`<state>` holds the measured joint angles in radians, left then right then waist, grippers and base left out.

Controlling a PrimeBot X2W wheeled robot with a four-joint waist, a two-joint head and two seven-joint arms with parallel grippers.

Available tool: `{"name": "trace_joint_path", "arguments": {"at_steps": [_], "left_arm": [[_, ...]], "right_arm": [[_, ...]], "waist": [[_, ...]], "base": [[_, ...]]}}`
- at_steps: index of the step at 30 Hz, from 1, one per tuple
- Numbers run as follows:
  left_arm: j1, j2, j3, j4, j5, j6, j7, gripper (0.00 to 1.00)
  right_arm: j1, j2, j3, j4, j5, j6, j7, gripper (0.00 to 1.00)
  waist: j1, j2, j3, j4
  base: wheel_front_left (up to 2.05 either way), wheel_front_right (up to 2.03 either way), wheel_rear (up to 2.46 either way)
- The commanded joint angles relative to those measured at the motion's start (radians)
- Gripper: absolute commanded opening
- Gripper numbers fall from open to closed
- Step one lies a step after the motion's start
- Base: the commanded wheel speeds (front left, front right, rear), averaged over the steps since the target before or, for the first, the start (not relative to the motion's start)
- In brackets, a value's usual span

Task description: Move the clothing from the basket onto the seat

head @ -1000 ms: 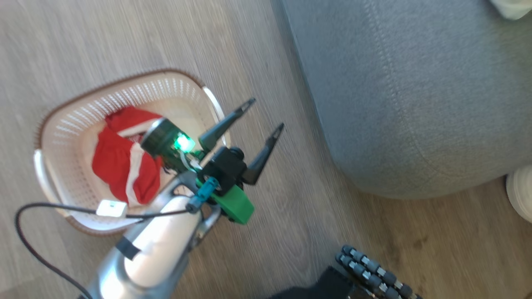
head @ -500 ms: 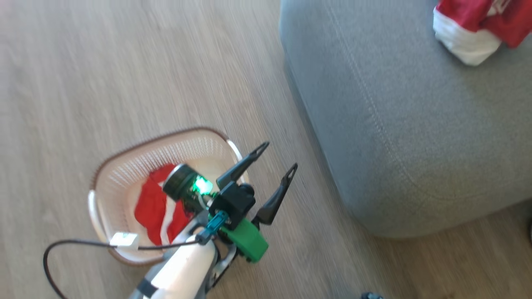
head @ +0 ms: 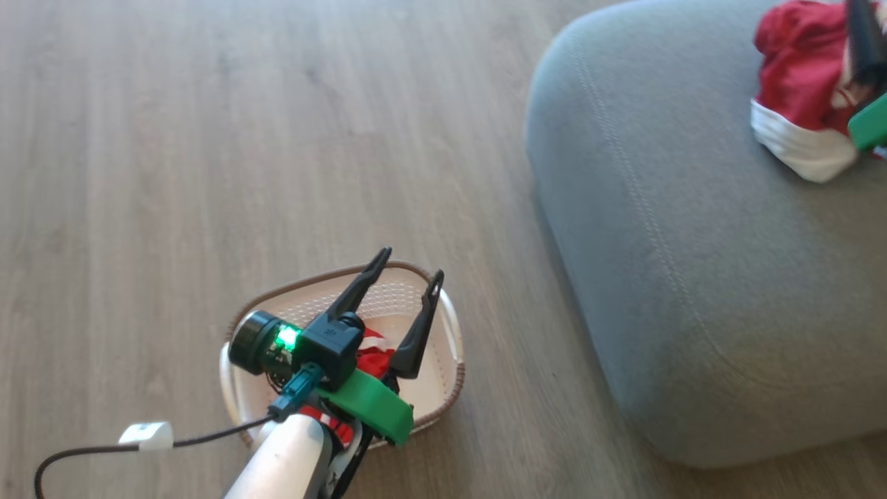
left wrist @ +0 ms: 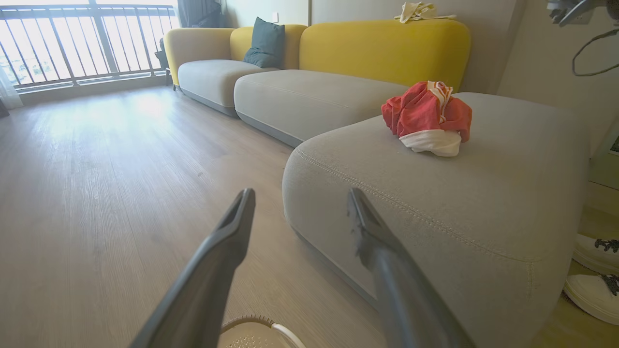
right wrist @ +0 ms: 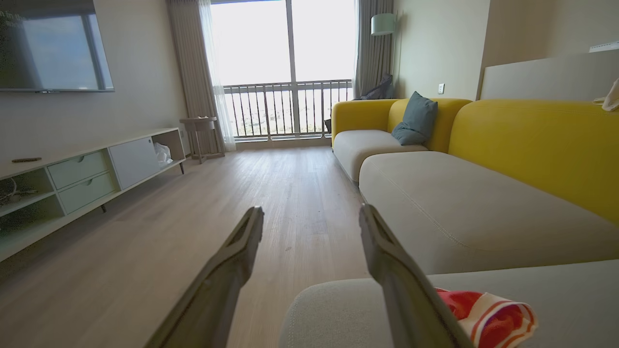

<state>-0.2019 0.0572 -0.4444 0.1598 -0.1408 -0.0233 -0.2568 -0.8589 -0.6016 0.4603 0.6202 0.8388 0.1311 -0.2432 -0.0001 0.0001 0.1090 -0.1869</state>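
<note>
Swung in from the basket's right edge, the left gripper (head: 410,267) now hangs over the basket (head: 433,374), fingers spread wide and empty, one red garment (head: 373,359) beneath. The right gripper (right wrist: 312,209), equally wide, holds nothing beside the other garment (head: 797,83) on the grey seat (head: 693,277).

basket (head: 438,371) on floor (head: 208,173), clothing (head: 797,104) on seat (head: 693,277)
</note>
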Motion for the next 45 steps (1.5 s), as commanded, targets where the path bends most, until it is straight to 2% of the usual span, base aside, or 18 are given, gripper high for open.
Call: {"name": "trace_joint_path", "arguments": {"at_steps": [1,4,8,17,26,30,36,45], "left_arm": [[-0.024,-0.007,0.036,-0.042,-0.001,0.004,-0.005,1.00],[-0.018,-0.007,0.059,-0.062,-0.007,0.015,-0.005,1.00],[-0.001,-0.007,0.095,-0.081,-0.012,0.043,-0.005,1.00],[0.029,-0.007,0.170,-0.069,-0.029,0.161,-0.005,1.00],[0.065,-0.007,0.216,-0.057,-0.027,0.257,-0.005,1.00],[0.079,-0.007,0.218,-0.043,-0.025,0.269,-0.005,1.00],[0.101,-0.007,0.209,-0.022,-0.006,0.272,-0.005,1.00],[0.108,-0.007,0.177,-0.021,-0.009,0.278,-0.005,1.00]], "right_arm": [[0.017,-0.037,-0.001,-0.038,-0.009,0.000,-0.013,1.00],[0.078,-0.040,-0.018,-0.123,-0.050,0.000,-0.017,1.00],[0.187,0.003,-0.097,-0.248,-0.118,0.000,-0.018,1.00],[0.492,0.166,-0.265,-0.476,-0.306,0.000,-0.018,1.00],[0.739,0.356,-0.371,-0.546,-0.435,0.000,-0.018,1.00],[0.781,0.387,-0.349,-0.552,-0.479,0.000,-0.018,1.00],[0.817,0.461,-0.388,-0.567,-0.519,0.000,-0.018,1.00],[0.849,0.496,-0.395,-0.574,-0.569,0.000,-0.018,1.00]], "waist": [[0.0001,-0.0001,-0.019,0.034],[0.0001,-0.0001,-0.035,0.068],[0.0001,-0.0001,-0.052,0.115],[0.0001,-0.0001,-0.070,0.205],[0.0001,-0.0001,-0.070,0.225],[0.0001,-0.0001,-0.071,0.222],[0.0001,-0.0001,-0.074,0.215],[0.0001,-0.0001,-0.071,0.227]], "base": [[0.00,0.00,0.00],[0.00,0.00,0.00],[0.00,0.00,0.00],[0.00,0.00,0.00],[0.00,0.00,0.00],[0.00,0.00,0.00],[0.00,0.00,0.00],[0.00,0.00,0.00]]}}
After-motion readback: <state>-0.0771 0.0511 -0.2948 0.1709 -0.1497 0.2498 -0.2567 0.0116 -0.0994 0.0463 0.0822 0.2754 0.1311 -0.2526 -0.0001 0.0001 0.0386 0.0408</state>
